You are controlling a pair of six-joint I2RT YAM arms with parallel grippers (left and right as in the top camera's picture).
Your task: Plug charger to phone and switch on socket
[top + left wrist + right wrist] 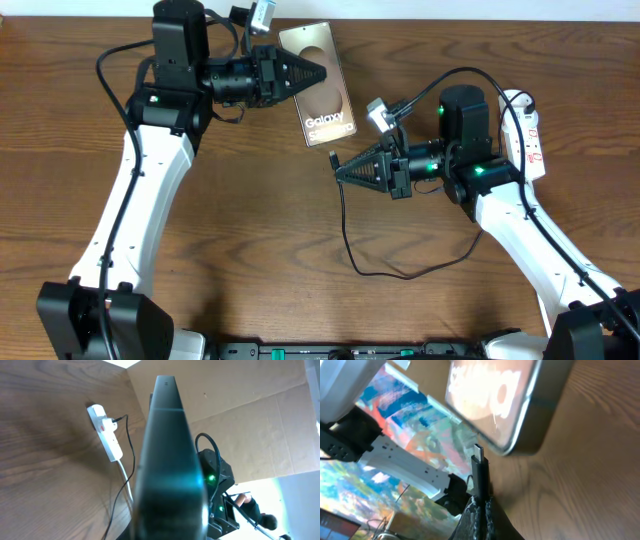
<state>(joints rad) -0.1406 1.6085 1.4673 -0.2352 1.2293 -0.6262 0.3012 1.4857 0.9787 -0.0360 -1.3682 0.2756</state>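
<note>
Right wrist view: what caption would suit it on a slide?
Shut jaws pinch the charger plug, its tip close to the phone's edge, not yet plugged in.

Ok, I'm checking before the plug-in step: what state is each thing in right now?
phone: gripped by the left gripper, nothing plugged in yet.
charger: tip pinched in the right gripper, just short of the phone's edge, not inserted.
socket: white plug in one end; on or off can't be told.
left gripper: shut on phone.
right gripper: shut on charger.
</note>
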